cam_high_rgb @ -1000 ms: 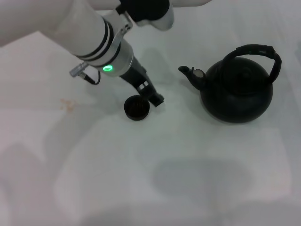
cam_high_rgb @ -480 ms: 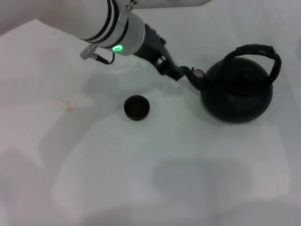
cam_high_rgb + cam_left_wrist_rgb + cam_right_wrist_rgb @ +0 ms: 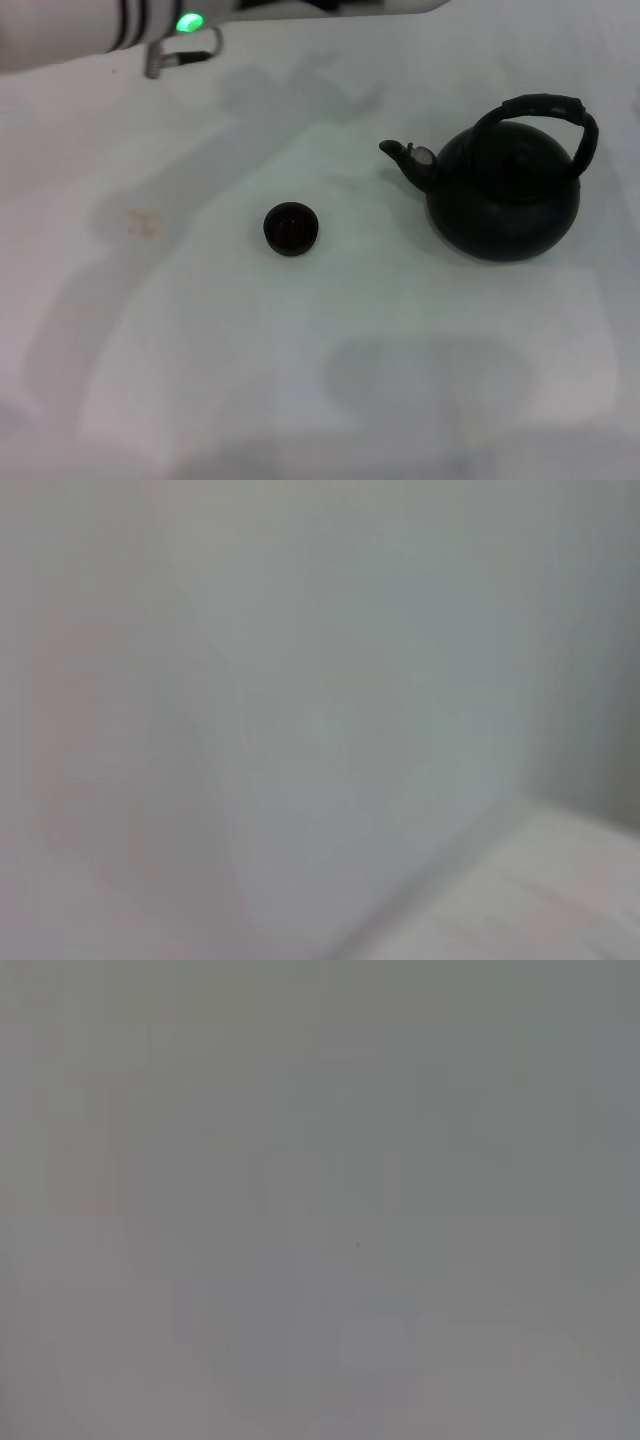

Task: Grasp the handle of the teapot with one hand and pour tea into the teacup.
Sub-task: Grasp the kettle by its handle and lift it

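1. Nearest to us, the white table point(image 3: 200, 380) is lying bare. A broad soft shadow point(image 3: 430, 385) is falling across it on the right side.
2. Farther in, the teacup point(image 3: 291, 228) is sitting upright on the table, a little left of centre. It is low, round and black, with its dark inside facing up. Nothing is touching it.
3. To the left of the teacup and well apart from it, a faint reddish stain point(image 3: 143, 224) is showing on the table.
4. To the right of the teacup, and clearly apart from it, the teapot point(image 3: 505, 200) is standing upright on its base. Its spout point(image 3: 408, 158), with a grey spot, is pointing left, toward the teacup's side of the table.
5. The handle point(image 3: 545, 105) is arching over the top of the teapot's round body, leaning toward the right. No gripper is holding or touching it.
6. At the far edge, the left arm point(image 3: 60, 30) is reaching in from the top left corner, high above the table. A green light point(image 3: 187, 21) is glowing on it, and a small grey cable loop point(image 3: 175, 58) is hanging beneath.
7. The left gripper is lying beyond the top edge of the head view, so we cannot tell whether it is released or clenched.
8. The left wrist view is showing only a plain pale surface.
9. We are seeing nothing of the right arm or the right gripper in the head view. The right wrist view is showing only a flat grey field, so we cannot tell its state either.
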Motion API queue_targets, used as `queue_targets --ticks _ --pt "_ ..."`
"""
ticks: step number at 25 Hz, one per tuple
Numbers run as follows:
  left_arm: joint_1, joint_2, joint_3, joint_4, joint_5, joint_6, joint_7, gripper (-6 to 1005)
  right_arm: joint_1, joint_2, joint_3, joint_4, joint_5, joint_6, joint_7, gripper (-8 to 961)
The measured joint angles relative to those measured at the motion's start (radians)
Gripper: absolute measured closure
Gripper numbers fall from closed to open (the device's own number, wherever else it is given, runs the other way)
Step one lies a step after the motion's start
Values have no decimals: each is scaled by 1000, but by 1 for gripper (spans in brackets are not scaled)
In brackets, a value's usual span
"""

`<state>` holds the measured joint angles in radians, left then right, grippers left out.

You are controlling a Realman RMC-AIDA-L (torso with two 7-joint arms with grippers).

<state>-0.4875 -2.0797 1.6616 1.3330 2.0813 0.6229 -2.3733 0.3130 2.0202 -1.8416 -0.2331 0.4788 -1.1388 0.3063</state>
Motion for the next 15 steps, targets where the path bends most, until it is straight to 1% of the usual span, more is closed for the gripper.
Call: queue_targets --ticks 3,4,5,6,8,9,10,11,12,14,15 --pt "85 0 7 -14 -136 -183 85 124 0 0 1 0 1 0 0 147" --pt "85 0 7 -14 -136 -183 85 123 0 -1 1 0 1 0 0 147" --pt "133 0 9 -32 -253 -268 160 123 0 -1 1 0 1 0 -1 148" --pt "145 -1 9 -38 -294 -290 186 123 1 -1 1 -1 1 0 -3 148" --pt "167 -2 10 -50 -365 -327 226 123 1 -1 6 -3 2 -1 -2 148" --pt "181 -2 10 -62 -425 -354 263 124 1 -1 10 -4 2 -1 -2 148" --pt "192 -2 10 -92 -527 -391 321 124 1 0 22 -6 3 -2 0 148" --pt "193 -2 9 -104 -559 -398 341 124 1 0 22 -6 3 -2 0 149" --pt "193 -2 9 -104 -559 -398 341 124 1 0 24 -6 3 -2 0 149" --pt "190 -1 1 -142 -622 -405 380 124 1 0 25 -7 3 -4 1 149" --pt "183 -2 -19 -177 -677 -406 396 125 1 0 25 -8 3 -5 1 149"
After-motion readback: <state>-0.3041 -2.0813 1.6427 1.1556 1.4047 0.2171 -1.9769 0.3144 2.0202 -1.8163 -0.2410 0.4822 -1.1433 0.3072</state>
